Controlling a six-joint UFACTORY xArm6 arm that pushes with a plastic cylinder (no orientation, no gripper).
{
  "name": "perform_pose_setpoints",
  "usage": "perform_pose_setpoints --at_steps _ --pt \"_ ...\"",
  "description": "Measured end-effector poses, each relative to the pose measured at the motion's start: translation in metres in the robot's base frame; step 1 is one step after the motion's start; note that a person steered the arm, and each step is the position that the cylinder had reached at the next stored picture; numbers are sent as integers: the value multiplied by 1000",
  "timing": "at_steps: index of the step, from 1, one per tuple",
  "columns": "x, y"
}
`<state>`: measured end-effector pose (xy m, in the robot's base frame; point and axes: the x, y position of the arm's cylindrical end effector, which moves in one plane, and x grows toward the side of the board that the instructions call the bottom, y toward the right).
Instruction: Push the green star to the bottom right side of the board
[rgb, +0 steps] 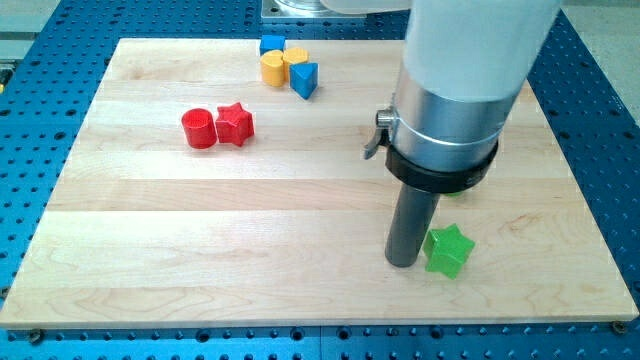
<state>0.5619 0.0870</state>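
Observation:
The green star (447, 250) lies on the wooden board (250, 230) in the view's lower right part. My tip (403, 264) rests on the board just left of the star, touching or nearly touching its left side. A bit of another green block (455, 193) shows above the star, mostly hidden behind the arm's wide body.
A red cylinder (199, 129) and a red star (234, 124) sit side by side at the view's upper left. At the top edge, a blue block (272, 45), two yellow blocks (276, 68) (296, 57) and a blue triangular block (304, 79) are clustered.

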Motion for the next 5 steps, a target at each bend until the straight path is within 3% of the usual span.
perform_pose_setpoints --at_steps 2,3,4,5 --pt "-1 76" --pt "-13 60" --pt "-62 -34" --pt "-99 12"
